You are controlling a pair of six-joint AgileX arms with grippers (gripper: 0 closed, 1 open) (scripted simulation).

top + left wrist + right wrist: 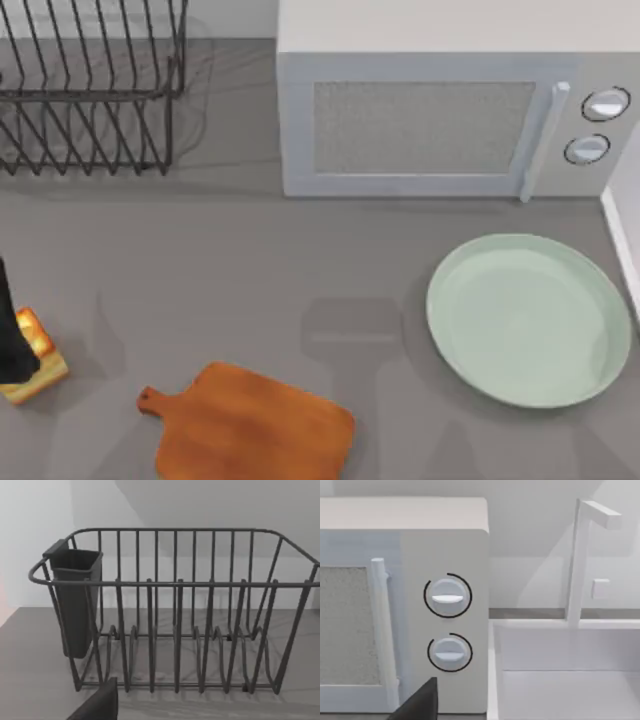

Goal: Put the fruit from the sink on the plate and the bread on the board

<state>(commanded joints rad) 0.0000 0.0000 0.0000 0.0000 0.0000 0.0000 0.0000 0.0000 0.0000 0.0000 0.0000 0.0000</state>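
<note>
Landmark = board (250,425), front of the table, left of centre, handle to its left, nothing on it.

Far left of the board, at the table's left edge: bread (35,360), toasted top up, sitting on the table. A dark piece of my left arm (10,330) overlaps the bread's left side; can't tell whether those fingers are apart, closed or gripping the bread.

Behind the board, back left: wire dish rack (90,90). Left wrist view faces that rack (175,630), dark cutlery cup (75,600) hung on one end.

Behind and right of the board: microwave (440,110), two knobs (447,596), no readable markings on it.

Right of the board: plate (530,320), bare.

Further right, the right wrist view faces the microwave's knob end and the white sink (565,680) with its faucet (580,555) just beside it. Right gripper state: can't tell.
</note>
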